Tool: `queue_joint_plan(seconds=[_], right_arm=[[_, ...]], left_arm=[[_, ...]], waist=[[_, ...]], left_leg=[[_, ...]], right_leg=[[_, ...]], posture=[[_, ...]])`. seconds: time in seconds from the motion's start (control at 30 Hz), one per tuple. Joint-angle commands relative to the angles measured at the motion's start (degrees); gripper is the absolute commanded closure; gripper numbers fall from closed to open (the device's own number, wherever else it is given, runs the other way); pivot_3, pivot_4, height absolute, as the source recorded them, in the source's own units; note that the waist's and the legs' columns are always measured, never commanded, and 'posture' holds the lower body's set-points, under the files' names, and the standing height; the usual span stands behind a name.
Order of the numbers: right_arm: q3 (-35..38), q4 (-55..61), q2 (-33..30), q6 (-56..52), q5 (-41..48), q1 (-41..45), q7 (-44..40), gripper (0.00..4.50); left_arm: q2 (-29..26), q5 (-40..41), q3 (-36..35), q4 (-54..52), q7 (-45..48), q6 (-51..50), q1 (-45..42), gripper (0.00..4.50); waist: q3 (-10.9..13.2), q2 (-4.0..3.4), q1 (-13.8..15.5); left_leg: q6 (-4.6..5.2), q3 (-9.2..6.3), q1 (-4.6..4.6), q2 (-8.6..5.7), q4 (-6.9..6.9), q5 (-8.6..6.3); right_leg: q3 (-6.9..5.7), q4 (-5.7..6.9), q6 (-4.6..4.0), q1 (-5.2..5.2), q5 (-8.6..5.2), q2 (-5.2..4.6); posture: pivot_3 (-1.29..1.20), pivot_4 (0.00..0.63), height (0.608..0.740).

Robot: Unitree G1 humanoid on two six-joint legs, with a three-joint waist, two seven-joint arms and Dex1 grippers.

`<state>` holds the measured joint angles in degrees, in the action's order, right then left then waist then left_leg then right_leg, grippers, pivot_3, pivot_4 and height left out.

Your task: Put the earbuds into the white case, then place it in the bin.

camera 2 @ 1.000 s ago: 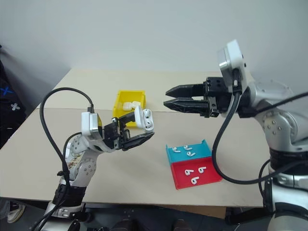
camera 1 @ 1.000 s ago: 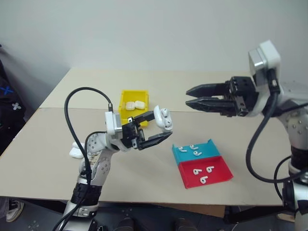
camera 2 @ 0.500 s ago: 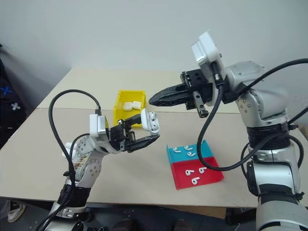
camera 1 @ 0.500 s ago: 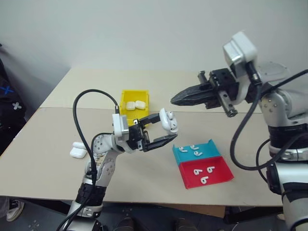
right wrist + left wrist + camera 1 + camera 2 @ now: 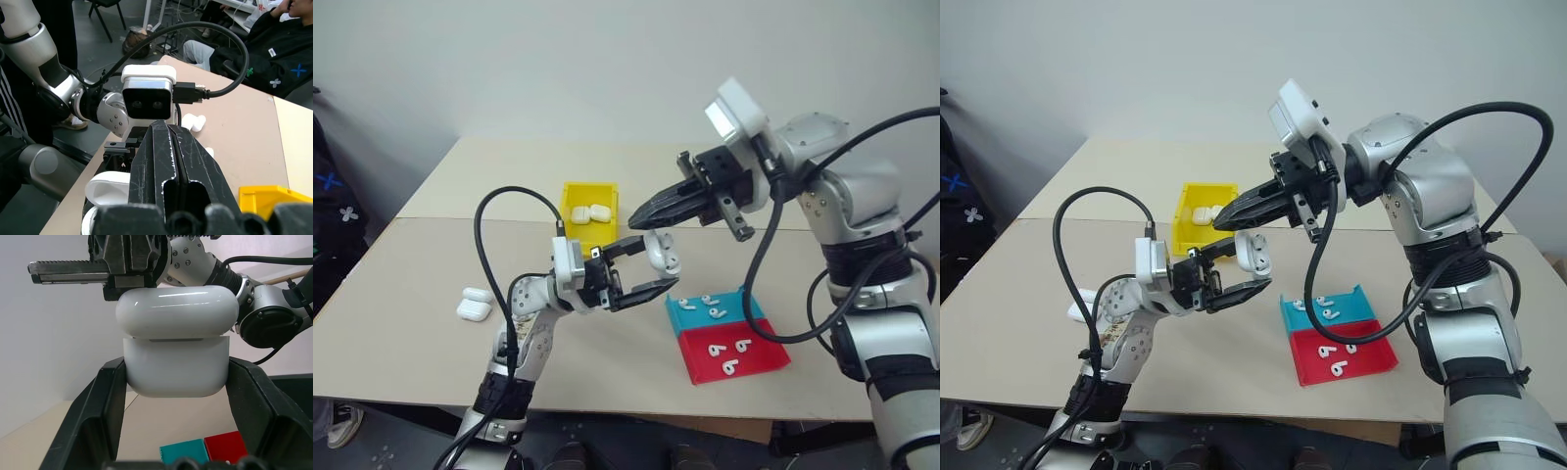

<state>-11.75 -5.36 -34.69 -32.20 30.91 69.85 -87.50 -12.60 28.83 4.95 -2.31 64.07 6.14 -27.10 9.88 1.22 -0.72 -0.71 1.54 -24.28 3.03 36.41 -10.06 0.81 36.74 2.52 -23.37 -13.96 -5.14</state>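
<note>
Above the table point(image 5: 431, 294), the left gripper point(image 5: 654, 271) pinches the white case point(image 5: 663, 252) by its sides. The right gripper point(image 5: 651, 211), fingers pressed together, points at the case lid from just above.

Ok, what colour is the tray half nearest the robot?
Red; the tray has a red near half and a blue far half, clearest in the left eye view.
</note>
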Motion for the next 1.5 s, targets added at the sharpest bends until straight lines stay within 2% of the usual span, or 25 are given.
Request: queue_joint_plan(seconds=[0.03, 0.23, 0.43, 0.8, 1.07, 1.27, 1.37, 1.5], right_arm=[[-0.7, 2.9, -0.1, 2.2, -2.0, 2.7, -0.9, 4.45], [-4.4, 5.5, -2.3, 10.9, -10.4, 1.8, -1.6, 4.45], [-5.8, 4.5, -4.4, 17.1, -14.6, 0.5, -3.0, 4.45], [-5.3, 3.0, -7.0, 19.9, -16.0, -0.6, -4.4, 4.45], [2.3, -0.9, -7.0, 19.1, -12.0, 0.5, -0.3, 4.45], [12.4, -0.4, -8.3, 14.2, -8.0, -5.6, 8.9, 4.45], [16.4, 4.4, -9.0, 10.9, -6.8, -13.6, 14.4, 4.45], [19.4, 13.3, -8.9, 5.4, -4.7, -24.8, 21.4, 4.45]], left_arm=[[-0.4, -1.5, 0.3, 0.2, -0.2, 1.4, -1.6, 1.74], [-1.0, -1.9, 0.4, 0.0, -0.4, 1.1, -1.4, 1.74], [-1.1, -0.7, -0.1, -1.1, -0.4, 0.7, -1.4, 1.74], [-1.3, -0.4, -0.3, -0.9, -0.8, 0.9, -1.3, 1.74], [-1.5, -0.1, -1.3, -1.7, -1.9, 0.7, -1.0, 1.74], [-0.4, 3.3, -5.5, -7.8, -10.9, -3.7, -0.8, 1.74], [-0.4, -2.0, -6.5, -7.5, -18.1, -3.9, -1.1, 1.74], [-0.6, -14.6, -5.6, -4.1, -32.3, -7.7, -5.0, 1.74]], waist=[[0.0, 0.0, 0.0], [0.0, 0.0, 0.0], [0.0, 0.0, 0.0], [0.0, 0.0, 0.0], [0.0, 0.0, 0.0], [0.0, 0.02, 0.2], [0.0, 0.03, 0.5], [0.0, 0.03, 0.8]], left_leg=[[0.0, 0.0, 0.0, 0.0, 0.0, 0.0], [0.0, 0.0, -0.01, 0.0, -0.01, 0.0], [0.0, 0.01, 0.0, 0.0, 0.0, 0.0], [0.0, 0.02, 0.01, 0.0, 0.0, 0.0], [0.0, 0.02, 0.03, 0.0, 0.0, 0.0], [0.0, 0.01, 0.01, 0.0, -0.01, 0.0], [0.0, 0.01, 0.05, -0.02, 0.02, 0.0], [0.0, 0.01, 0.05, -0.04, 0.07, 0.0]], right_leg=[[0.0, 0.0, 0.0, 0.0, 0.0, 0.0], [0.0, 0.01, 0.01, -0.04, 0.0, 0.0], [0.0, 0.02, 0.0, -0.03, 0.0, 0.0], [0.01, 0.02, 0.0, -0.02, 0.0, 0.0], [0.01, 0.04, -0.01, -0.02, 0.0, 0.0], [-0.02, -0.02, 0.0, 0.04, 0.0, -0.04], [-0.03, -0.03, 0.02, 0.13, 0.02, -0.07], [0.0, 0.04, 0.03, 0.1, 0.03, -0.06]], posture=[[0.0, 0.15, 0.74], [0.0, 0.15, 0.74], [0.0, 0.15, 0.74], [0.0, 0.15, 0.74], [0.0, 0.15, 0.74], [0.0, 0.15, 0.74], [0.0, 0.15, 0.74], [0.0, 0.15, 0.74]])
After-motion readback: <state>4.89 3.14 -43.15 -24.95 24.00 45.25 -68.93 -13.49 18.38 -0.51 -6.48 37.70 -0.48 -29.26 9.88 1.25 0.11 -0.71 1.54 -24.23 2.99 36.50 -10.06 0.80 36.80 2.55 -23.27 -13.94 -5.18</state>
